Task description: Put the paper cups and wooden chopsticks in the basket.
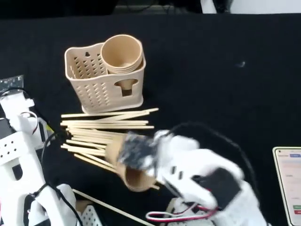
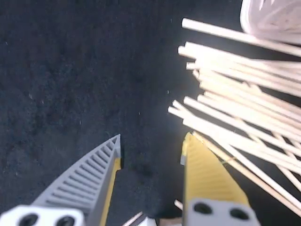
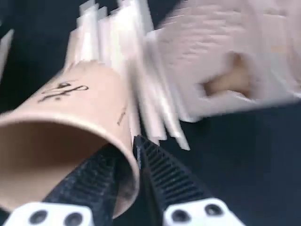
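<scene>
A beige basket (image 1: 104,84) stands upright on the black table (image 1: 211,84), with a cup stack (image 1: 121,52) nested in its right-hand end as seen. Just in front of the basket lies a loose pile of chopsticks (image 1: 101,128). Farther in front, a cup (image 1: 136,180) is held on its side above the pile's far edge, the blurred right gripper (image 1: 135,151) shut on its rim. One chopstick (image 1: 113,208) lies apart, farthest from the basket. The left arm (image 1: 19,155) stands front-left of the basket.
</scene>
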